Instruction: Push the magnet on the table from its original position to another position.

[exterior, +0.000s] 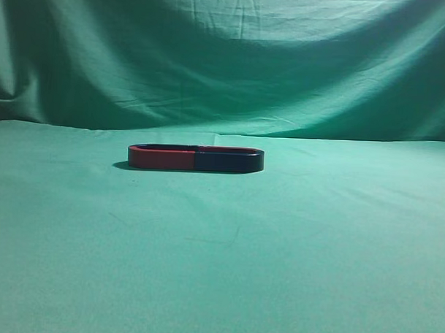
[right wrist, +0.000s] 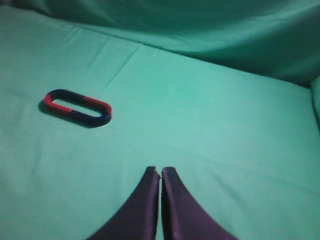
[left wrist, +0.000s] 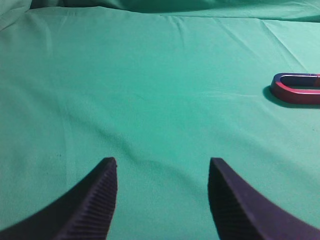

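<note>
The magnet [exterior: 228, 161] is the red and navy right half of a flat closed oval lying on the table [exterior: 219, 269]; its open ends meet a red and navy U-shaped magnet [exterior: 162, 158] on its left. In the right wrist view the magnet [right wrist: 92, 118] lies far left of my right gripper [right wrist: 160, 171], which is shut and empty above bare cloth. My left gripper [left wrist: 162, 162] is open and empty; in its view only the left end of the oval [left wrist: 295, 95] shows, at the right edge, well away from the fingers. Neither gripper shows in the exterior view.
A draped green cloth backdrop [exterior: 226, 64] hangs behind the table. The cloth on the table [left wrist: 150, 100] is slightly wrinkled, with creases running across it [right wrist: 200, 125]. Nothing else lies on it.
</note>
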Controlling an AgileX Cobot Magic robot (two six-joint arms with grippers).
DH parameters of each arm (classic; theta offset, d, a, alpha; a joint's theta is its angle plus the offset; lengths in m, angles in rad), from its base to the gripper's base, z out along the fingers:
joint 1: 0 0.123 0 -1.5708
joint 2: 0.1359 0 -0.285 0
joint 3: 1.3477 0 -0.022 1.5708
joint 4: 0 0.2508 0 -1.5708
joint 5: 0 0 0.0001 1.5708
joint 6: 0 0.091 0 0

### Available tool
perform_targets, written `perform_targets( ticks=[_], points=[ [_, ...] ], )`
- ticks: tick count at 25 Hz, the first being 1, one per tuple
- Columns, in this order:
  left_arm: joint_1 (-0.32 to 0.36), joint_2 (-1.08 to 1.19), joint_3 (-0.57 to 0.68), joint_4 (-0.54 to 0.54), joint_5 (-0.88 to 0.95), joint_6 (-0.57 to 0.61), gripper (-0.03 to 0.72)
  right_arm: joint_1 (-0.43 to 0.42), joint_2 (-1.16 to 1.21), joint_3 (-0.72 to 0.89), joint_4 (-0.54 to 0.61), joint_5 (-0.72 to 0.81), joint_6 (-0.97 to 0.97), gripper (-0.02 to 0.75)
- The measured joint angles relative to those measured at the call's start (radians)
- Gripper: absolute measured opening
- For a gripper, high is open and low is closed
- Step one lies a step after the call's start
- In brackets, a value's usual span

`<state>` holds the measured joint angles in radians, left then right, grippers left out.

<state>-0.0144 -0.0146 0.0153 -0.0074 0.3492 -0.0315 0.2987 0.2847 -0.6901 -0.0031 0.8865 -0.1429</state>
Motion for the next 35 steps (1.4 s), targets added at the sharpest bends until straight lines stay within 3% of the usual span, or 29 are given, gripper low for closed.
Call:
perform_targets(
  ticks=[8, 15, 35],
  points=[
    [0.0, 0.0, 0.0, 0.0, 0.0, 0.0, 0.372, -0.24, -0.255, 0.441, 0.069, -0.398, -0.02, 0.0],
    [0.0, 0.0, 0.0, 0.0, 0.0, 0.0, 0.372, -0.279, -0.294, 0.701, 0.102, -0.577, -0.018, 0.0],
    [0.0, 0.0, 0.0, 0.0, 0.0, 0.0, 0.372, -0.279, -0.296, 0.715, 0.119, -0.494, -0.007, 0.0]
  ],
)
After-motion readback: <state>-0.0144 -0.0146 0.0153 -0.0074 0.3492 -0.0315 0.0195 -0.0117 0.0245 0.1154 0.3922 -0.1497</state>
